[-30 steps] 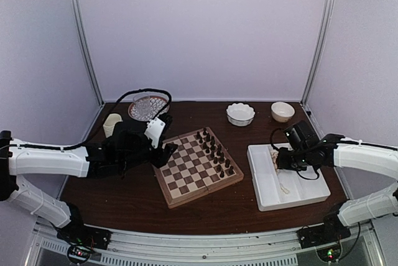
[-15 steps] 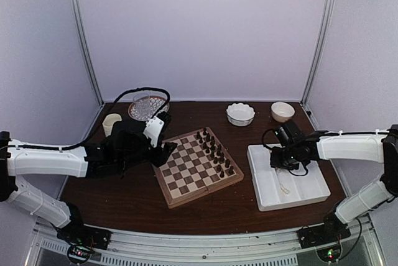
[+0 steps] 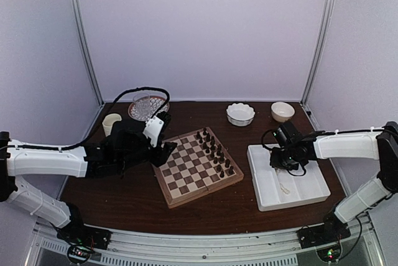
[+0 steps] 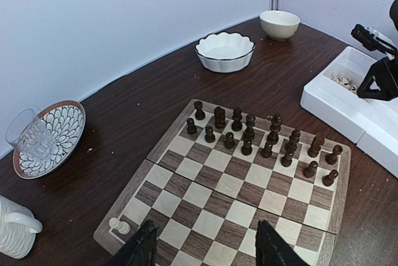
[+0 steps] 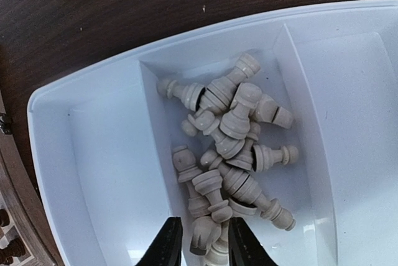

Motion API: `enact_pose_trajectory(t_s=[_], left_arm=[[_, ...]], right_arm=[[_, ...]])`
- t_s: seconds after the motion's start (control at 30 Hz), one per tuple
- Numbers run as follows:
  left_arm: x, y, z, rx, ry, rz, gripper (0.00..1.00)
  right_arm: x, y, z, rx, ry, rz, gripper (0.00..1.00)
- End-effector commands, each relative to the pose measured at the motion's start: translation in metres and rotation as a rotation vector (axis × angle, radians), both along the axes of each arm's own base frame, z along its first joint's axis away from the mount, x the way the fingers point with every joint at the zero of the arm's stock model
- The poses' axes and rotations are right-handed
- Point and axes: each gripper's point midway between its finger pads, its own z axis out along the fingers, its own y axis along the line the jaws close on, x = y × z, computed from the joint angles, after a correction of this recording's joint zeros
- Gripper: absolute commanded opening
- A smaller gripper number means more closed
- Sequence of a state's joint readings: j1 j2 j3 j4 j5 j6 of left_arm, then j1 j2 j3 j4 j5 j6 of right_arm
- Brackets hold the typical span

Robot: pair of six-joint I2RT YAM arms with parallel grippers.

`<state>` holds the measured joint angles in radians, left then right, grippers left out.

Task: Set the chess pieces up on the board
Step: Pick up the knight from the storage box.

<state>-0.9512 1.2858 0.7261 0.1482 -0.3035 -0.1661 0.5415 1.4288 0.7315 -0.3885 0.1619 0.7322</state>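
Note:
The board (image 3: 186, 182) lies mid-table, with dark pieces (image 3: 214, 151) along its far-right rows. One cream chess piece (image 4: 115, 224) sits on the board's (image 4: 230, 185) back-left corner square. My left gripper (image 3: 166, 151) hovers over that left end; in its wrist view it (image 4: 206, 229) is open, with only bare squares between its fingers. Several cream chess pieces (image 5: 233, 123) lie heaped in a compartment of the white tray (image 5: 99, 173). My right gripper (image 5: 202, 229) is low over that heap. Its jaws straddle one cream piece (image 5: 204, 236), with thin gaps on both sides.
The white tray (image 3: 267, 194) stands right of the board. A scalloped white bowl (image 3: 240, 114) and a small cream bowl (image 3: 282, 111) sit at the back. A patterned plate holding a glass (image 3: 148, 107) and a cream cup (image 3: 112, 123) stand at the back left.
My right gripper has shifted left and back over the far end of the tray's middle compartment, and its jaws have narrowed around a cream piece. The left arm has not moved.

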Motion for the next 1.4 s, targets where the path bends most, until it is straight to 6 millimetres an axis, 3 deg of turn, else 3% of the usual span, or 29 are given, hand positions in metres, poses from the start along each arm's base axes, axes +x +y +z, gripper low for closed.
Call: enact_pose_trajectory(t_s=[0.0, 0.33, 0.5, 0.67, 1.03, 1.2, 1.37], left_arm=[[0.000, -0.002, 0.015, -0.034, -0.029, -0.003, 0.54], [0.000, -0.003, 0.015, -0.033, -0.025, -0.004, 0.54], [0.000, -0.003, 0.015, -0.034, -0.024, -0.004, 0.54], [0.000, -0.005, 0.013, -0.023, -0.016, -0.005, 0.54], [0.001, -0.006, 0.011, -0.018, -0.008, -0.004, 0.54], [0.002, -0.006, 0.010, -0.017, -0.005, -0.002, 0.54], [0.002, -0.006, 0.010, -0.015, -0.003, -0.003, 0.54]], right_arm=[[0.008, -0.003, 0.004, -0.022, -0.007, -0.018, 0.27], [0.002, -0.010, 0.004, -0.048, 0.014, -0.034, 0.19], [0.001, -0.012, 0.013, -0.032, -0.027, -0.032, 0.29], [0.000, -0.012, 0.014, -0.031, -0.032, -0.025, 0.27], [0.005, -0.004, -0.002, -0.039, 0.009, 0.008, 0.27], [0.003, -0.006, -0.008, -0.047, 0.022, 0.001, 0.22], [0.002, -0.006, -0.005, -0.041, 0.021, 0.005, 0.06]])
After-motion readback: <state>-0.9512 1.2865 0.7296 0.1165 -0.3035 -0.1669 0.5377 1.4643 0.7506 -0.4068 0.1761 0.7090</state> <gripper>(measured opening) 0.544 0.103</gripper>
